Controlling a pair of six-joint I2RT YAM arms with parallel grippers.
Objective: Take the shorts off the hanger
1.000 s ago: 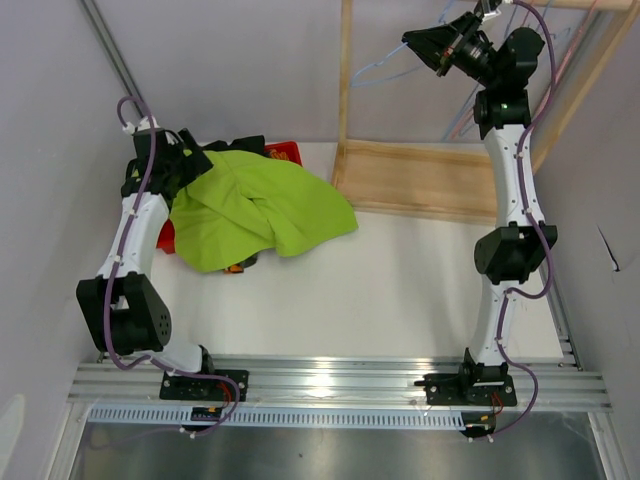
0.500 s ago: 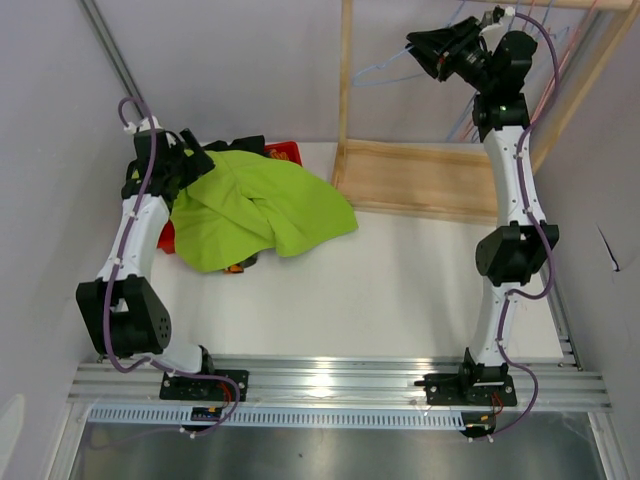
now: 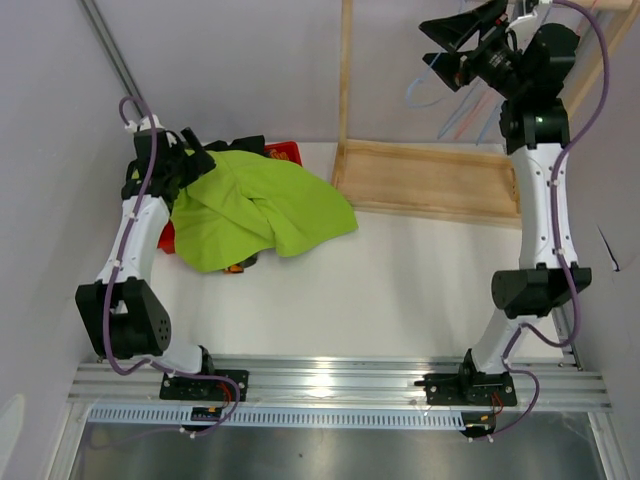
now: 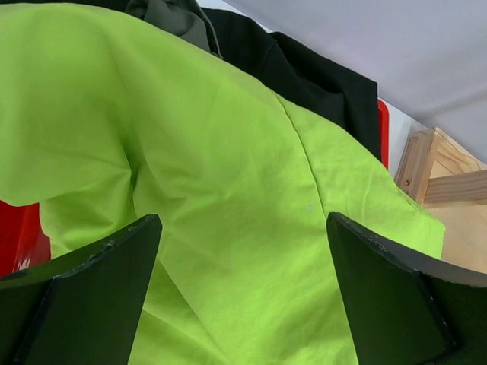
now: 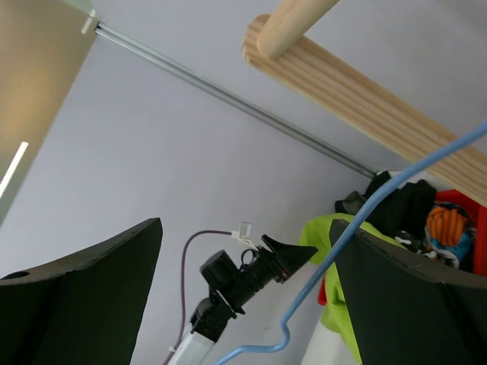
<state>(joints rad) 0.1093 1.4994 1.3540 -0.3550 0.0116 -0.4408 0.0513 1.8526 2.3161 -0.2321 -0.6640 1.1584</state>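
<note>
Both of my jaw pairs stand wide apart: my left gripper [image 4: 242, 228] hangs just above the lime green shorts [image 4: 228, 137], heaped straight ahead of its fingers, while my right gripper [image 5: 245, 226], well apart, faces only a blue hanger [image 5: 365, 220] slanting across its gap.

Crumpled lime green shorts [image 3: 262, 208] lie spread over black shorts [image 4: 304, 76] and grey-olive shorts [image 4: 171, 19].

Lime green shorts [image 4: 228, 190], black shorts [image 4: 304, 76], red bin [image 4: 17, 237]
</note>
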